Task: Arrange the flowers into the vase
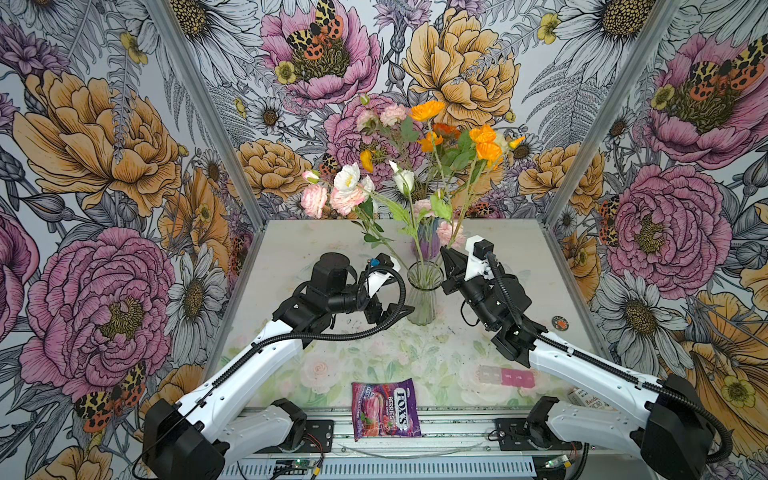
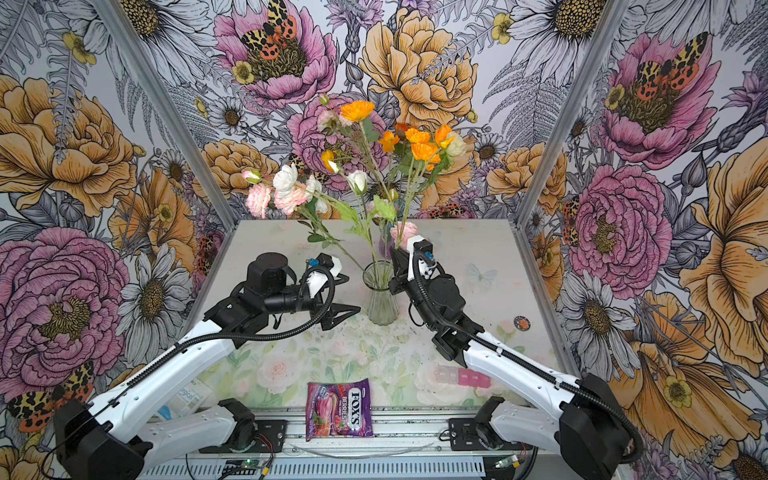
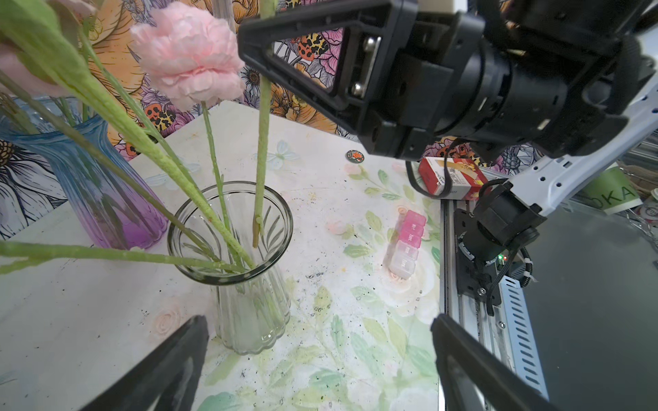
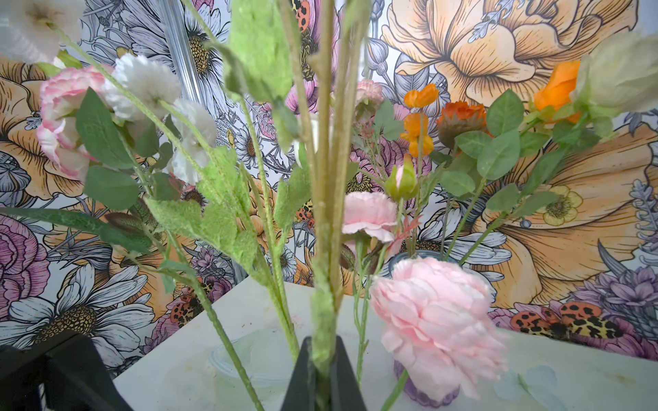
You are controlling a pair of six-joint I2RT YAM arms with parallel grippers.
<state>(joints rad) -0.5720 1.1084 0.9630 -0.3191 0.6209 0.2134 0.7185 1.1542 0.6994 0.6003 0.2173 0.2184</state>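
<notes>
Left claw (image 3: 318, 322) released, right claw (image 4: 322, 359) clenching a green flower stem (image 3: 262, 142) in the clear glass vase (image 3: 249, 320)'s mouth, we should next lower and unclench.

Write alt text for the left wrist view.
The right claw, shut on a green flower stem, holds its cut end inside the mouth of a clear ribbed glass vase already containing several other stems. A blue-to-purple glass vase stands close by.
</notes>
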